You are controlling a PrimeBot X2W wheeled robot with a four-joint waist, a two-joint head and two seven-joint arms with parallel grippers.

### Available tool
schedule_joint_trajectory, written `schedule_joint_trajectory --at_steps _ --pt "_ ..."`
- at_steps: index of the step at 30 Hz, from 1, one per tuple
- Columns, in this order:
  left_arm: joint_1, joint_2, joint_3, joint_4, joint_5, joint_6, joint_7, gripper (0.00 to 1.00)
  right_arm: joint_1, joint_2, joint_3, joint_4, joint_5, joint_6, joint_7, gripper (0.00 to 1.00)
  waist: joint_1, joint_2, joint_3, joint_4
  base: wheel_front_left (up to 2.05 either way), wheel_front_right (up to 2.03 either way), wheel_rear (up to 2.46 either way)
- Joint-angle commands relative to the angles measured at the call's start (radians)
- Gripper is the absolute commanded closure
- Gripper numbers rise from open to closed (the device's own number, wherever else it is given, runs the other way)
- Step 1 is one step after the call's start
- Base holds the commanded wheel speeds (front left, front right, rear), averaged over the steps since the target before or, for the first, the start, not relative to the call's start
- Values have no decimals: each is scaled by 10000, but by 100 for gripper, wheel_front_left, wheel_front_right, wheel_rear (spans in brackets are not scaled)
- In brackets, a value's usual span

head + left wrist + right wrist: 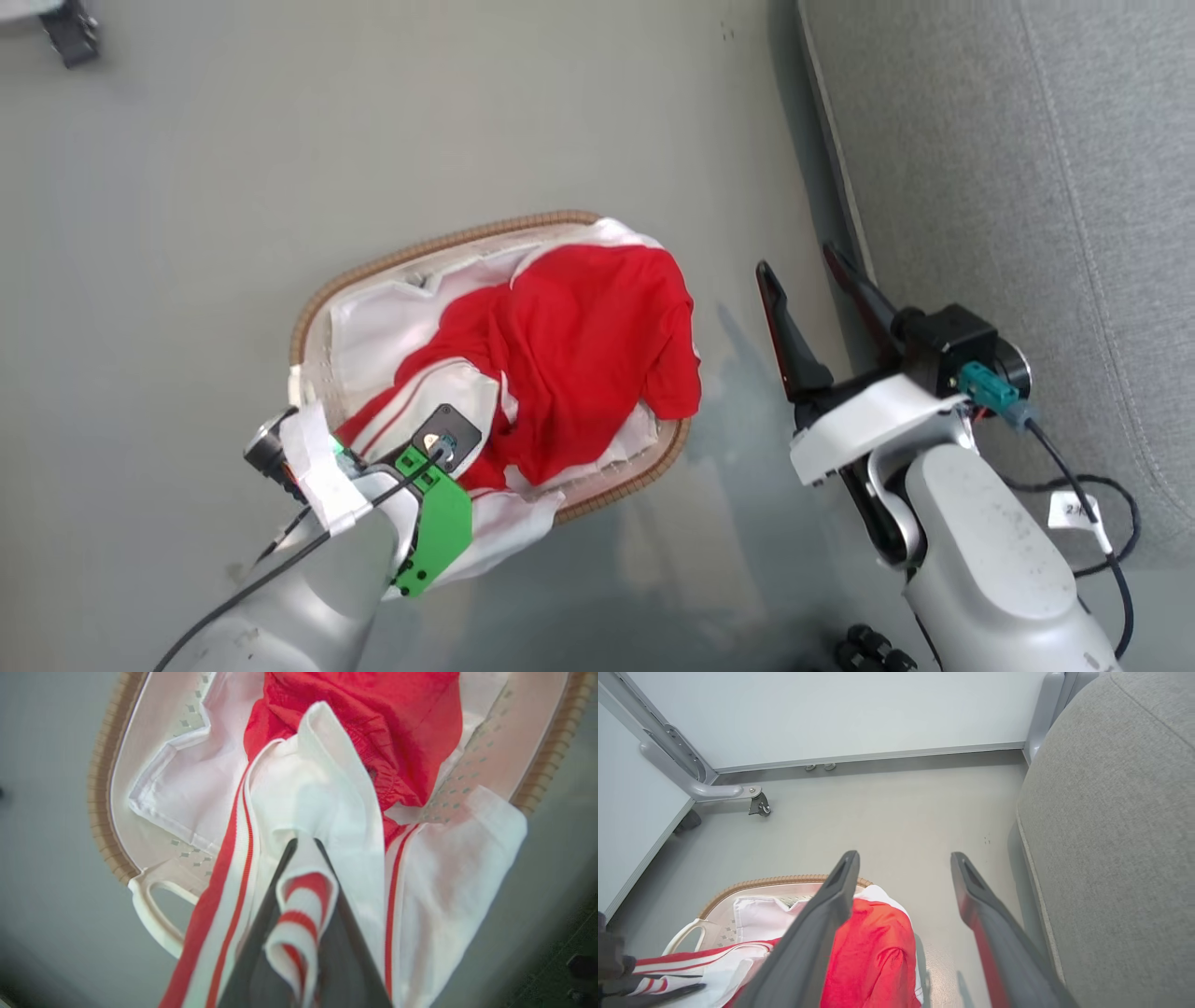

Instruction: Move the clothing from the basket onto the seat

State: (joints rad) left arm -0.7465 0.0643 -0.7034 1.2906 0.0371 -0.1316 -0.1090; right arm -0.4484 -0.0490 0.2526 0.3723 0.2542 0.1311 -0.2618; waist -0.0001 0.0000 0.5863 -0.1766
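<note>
Left wrist view: we see the left gripper (304,849), fingers clamped on red-and-white clothing (322,788) lying in the brown-rimmed white perforated basket (100,812) near the grey fabric seat (1008,187); the right gripper (798,263) holds its fingers apart.

One marking to log, in the head view.

- A white tag (1075,512) is wrapped on a black cable (1127,597).
- It sits toward 4 o'clock in the picture, at 3 o'clock of the right forearm (990,560) and just beside it, seen against the grey seat (980,140).
- The print on the tag is dark. The first character reads "2".
- After it come one or two more strokes, too small and too cut off by the tag's curl to make out.
- The tag hangs tilted.
</note>
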Motion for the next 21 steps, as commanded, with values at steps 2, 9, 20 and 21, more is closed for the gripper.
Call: schedule_joint_trajectory --at_steps 2,9,20,21 --pt "277 -87 -33 -94 -386 23 -501 100 391 -45 -79 207 -106 -7 -48 0 1 0 -1292 499 0 0 0" --pt "908 -134 -230 -953 -1499 24 -1455 100 1056 -47 -160 469 -19 -7 -47 0 1 0 -2611 847 0 0 0" --pt "1884 -121 232 -4077 -3104 107 -1574 100 2134 -47 -216 593 199 -7 -48 0 1 0 -4226 1322 0 0 0" --pt "1941 -123 311 -4383 -3163 138 -1576 100 2217 -45 -242 576 240 -8 -47 0 1 0 -4324 1334 0 0 0"
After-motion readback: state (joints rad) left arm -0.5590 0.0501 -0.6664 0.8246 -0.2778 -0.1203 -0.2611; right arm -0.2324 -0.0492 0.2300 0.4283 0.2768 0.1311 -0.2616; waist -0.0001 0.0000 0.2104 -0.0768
